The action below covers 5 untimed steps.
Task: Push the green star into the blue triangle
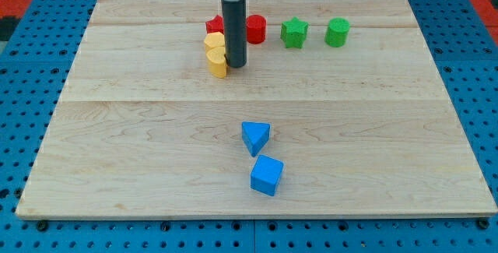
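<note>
Green star (294, 33) sits right of my tip (235, 66), which is seemingly touching yellow block (217, 54)

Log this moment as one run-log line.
tip beside yellow blocks | green star untouched | blue triangle below | not started

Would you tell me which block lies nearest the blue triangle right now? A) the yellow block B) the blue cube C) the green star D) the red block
B: the blue cube sits just below the blue triangle, while the other blocks lie along the view's top.
</note>
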Each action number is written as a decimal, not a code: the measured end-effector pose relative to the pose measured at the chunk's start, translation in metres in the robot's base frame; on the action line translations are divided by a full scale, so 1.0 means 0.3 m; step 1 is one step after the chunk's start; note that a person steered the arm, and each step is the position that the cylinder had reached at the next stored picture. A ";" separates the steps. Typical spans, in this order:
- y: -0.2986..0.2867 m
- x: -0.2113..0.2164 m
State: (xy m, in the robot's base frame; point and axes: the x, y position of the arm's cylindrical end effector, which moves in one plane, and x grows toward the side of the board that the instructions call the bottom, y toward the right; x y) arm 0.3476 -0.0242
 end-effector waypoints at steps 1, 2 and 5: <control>0.085 -0.100; 0.253 -0.046; 0.872 -0.280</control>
State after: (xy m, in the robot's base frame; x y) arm 0.2635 0.2374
